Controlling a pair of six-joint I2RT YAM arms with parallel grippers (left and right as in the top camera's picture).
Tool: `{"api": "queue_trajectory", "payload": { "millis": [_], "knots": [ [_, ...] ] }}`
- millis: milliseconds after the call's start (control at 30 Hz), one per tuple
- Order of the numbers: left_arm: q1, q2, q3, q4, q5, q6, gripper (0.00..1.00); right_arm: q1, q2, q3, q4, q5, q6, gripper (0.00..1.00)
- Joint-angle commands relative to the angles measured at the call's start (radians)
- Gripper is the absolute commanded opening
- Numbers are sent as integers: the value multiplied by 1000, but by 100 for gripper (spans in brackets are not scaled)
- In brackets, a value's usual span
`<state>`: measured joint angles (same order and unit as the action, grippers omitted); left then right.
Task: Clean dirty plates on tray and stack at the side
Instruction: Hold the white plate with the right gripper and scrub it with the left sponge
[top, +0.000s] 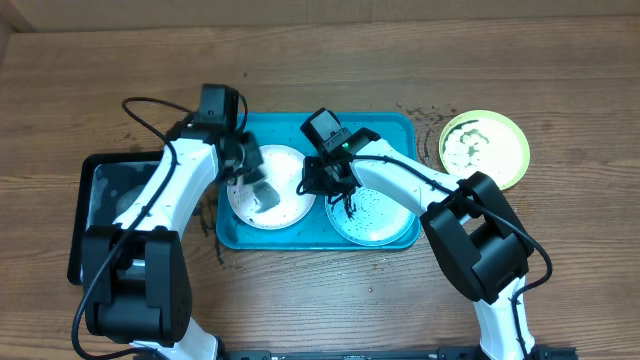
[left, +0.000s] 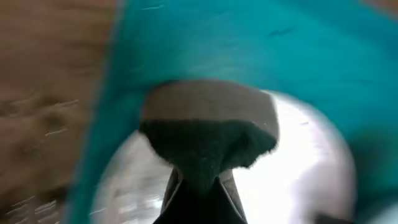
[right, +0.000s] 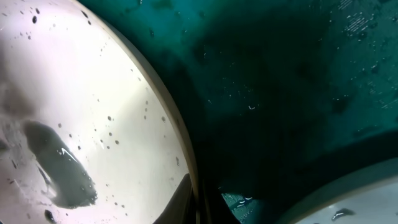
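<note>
Plates are sitting in three spots around the tray (top: 392, 124). The white plate (top: 285, 212) is lying in the tray's left half and the light blue plate (top: 385, 222) in its right half. The yellow-green plate (top: 490, 150) is resting on the table (top: 300, 60) beyond the tray's right end.

I am scrubbing the white one. My left gripper (left: 199, 180) is pinching a sponge (left: 208, 134) and pressing it onto that plate. My right gripper (top: 335, 185) is sitting with its fingers pressed together at the white plate's rim, toward the tray's middle. Whether the rim is caught between them I cannot tell.

Specks are showing on the white plate, so I am judging the scrub unfinished. The next move is calling for wiping strokes across those specks, then a firm rim grip for lifting the plate off the tray.
</note>
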<state>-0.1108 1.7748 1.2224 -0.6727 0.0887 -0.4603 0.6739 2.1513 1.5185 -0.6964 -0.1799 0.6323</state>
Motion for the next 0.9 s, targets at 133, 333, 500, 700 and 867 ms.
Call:
{"api": "queue_trajectory", "payload": {
  "millis": [133, 333, 500, 700, 867],
  "knots": [
    [-47, 109, 10, 31, 223, -71, 4, 1, 19, -19, -18, 21, 0, 4],
    [-38, 205, 10, -1, 170, -67, 4, 1, 19, -19, -21, 22, -8, 4],
    [-11, 186, 33, -88, -45, -58, 4, 1, 19, -19, -21, 22, -8, 4],
    [19, 134, 109, -221, -338, -56, 4, 1, 19, -19, -20, 22, -8, 4],
    [21, 107, 215, -322, -380, -44, 4, 1, 19, -19, -21, 54, -8, 4]
  ]
}}
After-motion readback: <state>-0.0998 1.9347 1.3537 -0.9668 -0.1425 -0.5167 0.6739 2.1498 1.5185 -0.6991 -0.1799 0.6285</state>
